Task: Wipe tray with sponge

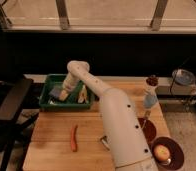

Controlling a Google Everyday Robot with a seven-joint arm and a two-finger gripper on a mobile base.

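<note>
The green tray point(47, 102) stands at the table's back left. My arm reaches down into it from the right. The gripper point(64, 93) is low inside the tray, near its middle. The blue-grey sponge point(55, 92) lies on the tray floor right at the gripper's left side, touching or nearly touching it. I cannot tell whether the gripper holds it. A pale yellowish object point(82, 94) leans in the tray's right part, beside the arm.
A red-orange carrot-like stick point(74, 137) lies on the wooden table point(51, 145). Two brown bowls point(147, 129) sit at the right front, one holding a yellow fruit point(162, 151). A bottle point(150, 93) stands at the right. A black chair point(12, 102) is on the left.
</note>
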